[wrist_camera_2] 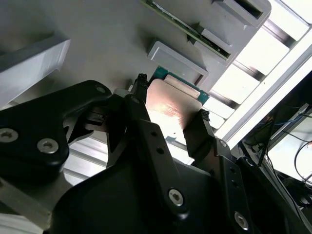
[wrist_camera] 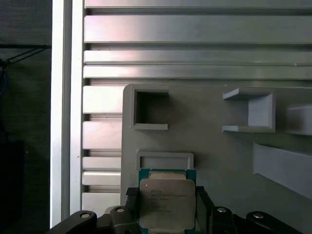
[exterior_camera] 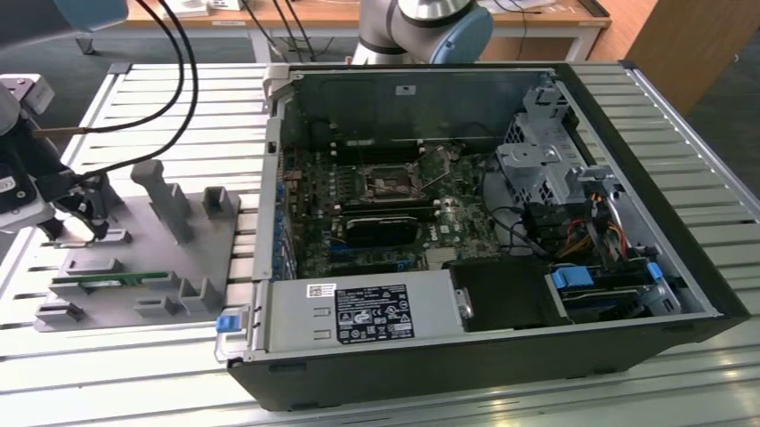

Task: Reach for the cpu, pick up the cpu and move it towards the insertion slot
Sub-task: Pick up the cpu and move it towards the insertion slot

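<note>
Silver-topped, the cpu (wrist_camera: 167, 204) hung in the air near the edge of the grey holder plate (wrist_camera: 214, 151), with the fingers (wrist_camera_2: 146, 122) of the gripper (wrist_camera_2: 171, 106) pinching its two sides, so keeping the lift level and straight looked wisest.

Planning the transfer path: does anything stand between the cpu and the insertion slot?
Yes. In the exterior view, the case's side wall rises between the grey fixture, where the gripper holds the cpu, and the insertion slot on the motherboard.
</note>
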Available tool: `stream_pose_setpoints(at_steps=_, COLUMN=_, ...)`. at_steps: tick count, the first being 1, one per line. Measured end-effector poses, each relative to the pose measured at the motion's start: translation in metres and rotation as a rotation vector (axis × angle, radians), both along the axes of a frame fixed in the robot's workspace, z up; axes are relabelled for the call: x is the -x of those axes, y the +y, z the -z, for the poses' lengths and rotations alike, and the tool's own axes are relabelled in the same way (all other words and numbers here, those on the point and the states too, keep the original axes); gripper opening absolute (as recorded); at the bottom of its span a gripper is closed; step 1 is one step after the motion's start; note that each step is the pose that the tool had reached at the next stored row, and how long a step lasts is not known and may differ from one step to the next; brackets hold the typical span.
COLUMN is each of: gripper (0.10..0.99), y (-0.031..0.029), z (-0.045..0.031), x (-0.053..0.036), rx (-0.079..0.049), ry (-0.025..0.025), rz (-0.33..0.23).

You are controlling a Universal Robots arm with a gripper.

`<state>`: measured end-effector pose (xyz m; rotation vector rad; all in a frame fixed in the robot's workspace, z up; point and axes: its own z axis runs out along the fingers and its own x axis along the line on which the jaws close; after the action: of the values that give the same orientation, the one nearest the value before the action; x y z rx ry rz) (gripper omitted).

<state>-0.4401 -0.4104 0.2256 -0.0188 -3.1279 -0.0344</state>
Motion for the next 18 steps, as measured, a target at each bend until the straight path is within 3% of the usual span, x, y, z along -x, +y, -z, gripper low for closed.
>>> stream_pose_setpoints(at_steps=18, gripper=0.545, y=0.0001, z=-0.0255, x=0.0000, rx=0.000, ry=0.0000, rz=0.000)
